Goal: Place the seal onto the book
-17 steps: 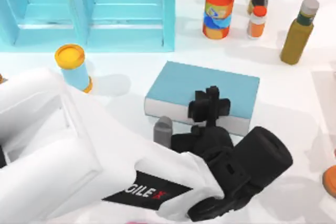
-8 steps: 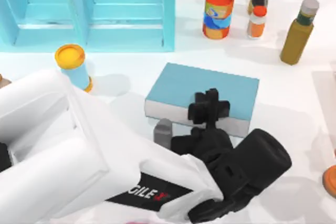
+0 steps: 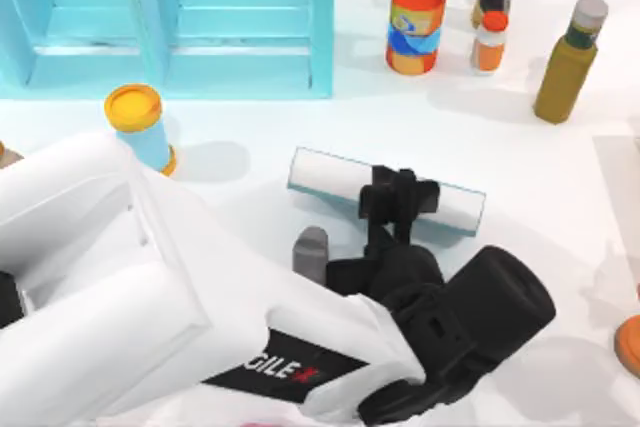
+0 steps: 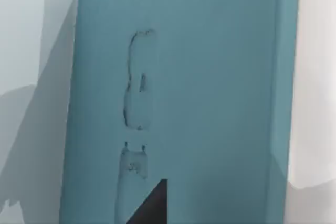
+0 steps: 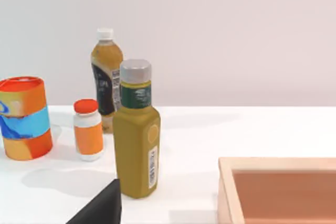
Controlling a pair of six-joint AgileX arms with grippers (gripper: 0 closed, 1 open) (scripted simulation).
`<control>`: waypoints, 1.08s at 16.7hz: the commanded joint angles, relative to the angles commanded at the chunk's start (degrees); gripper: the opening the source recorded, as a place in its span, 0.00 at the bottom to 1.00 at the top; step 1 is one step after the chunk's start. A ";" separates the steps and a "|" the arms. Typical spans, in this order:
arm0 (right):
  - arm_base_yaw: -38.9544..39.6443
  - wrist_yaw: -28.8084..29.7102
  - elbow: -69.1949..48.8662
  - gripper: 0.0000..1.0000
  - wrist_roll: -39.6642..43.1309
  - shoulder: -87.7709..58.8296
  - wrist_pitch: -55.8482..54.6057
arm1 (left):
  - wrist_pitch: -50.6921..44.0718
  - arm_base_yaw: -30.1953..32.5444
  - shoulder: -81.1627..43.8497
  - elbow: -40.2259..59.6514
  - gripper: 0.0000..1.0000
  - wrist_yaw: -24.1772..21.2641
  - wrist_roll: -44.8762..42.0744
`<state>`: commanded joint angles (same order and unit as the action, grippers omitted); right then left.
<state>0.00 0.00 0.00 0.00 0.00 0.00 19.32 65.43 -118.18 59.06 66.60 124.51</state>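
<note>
At the table's middle, the left gripper (image 3: 400, 202) sits across the book (image 3: 330, 175), which is tipped up on edge with its white pages facing up. What the gripper has hold of, and how wide it stands, I cannot tell, nor where the seal is. In my judgement the book should lie flat before anything is lowered onto it. The left wrist view shows the teal cover face-on, unseen from above. The right arm's wrist view, further right, shows a mustard bottle (image 5: 136, 140) and a wooden tray (image 5: 273, 164).
</note>
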 joint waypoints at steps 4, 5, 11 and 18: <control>0.00 0.00 0.00 1.00 0.00 0.00 0.00 | 0.00 0.00 0.00 0.00 1.00 0.00 0.00; 0.00 0.00 0.00 1.00 0.00 0.00 0.00 | 0.00 0.00 0.00 0.00 1.00 0.00 0.00; 0.00 0.00 0.00 1.00 0.00 0.00 0.00 | -0.07 0.02 -0.08 -0.11 1.00 -0.04 0.03; 0.00 0.00 0.00 1.00 0.00 0.00 0.00 | -13.33 4.25 -1.51 1.60 1.00 0.33 12.33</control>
<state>0.00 0.00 0.00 0.00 0.00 0.00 5.98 69.68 -119.69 60.66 66.93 136.84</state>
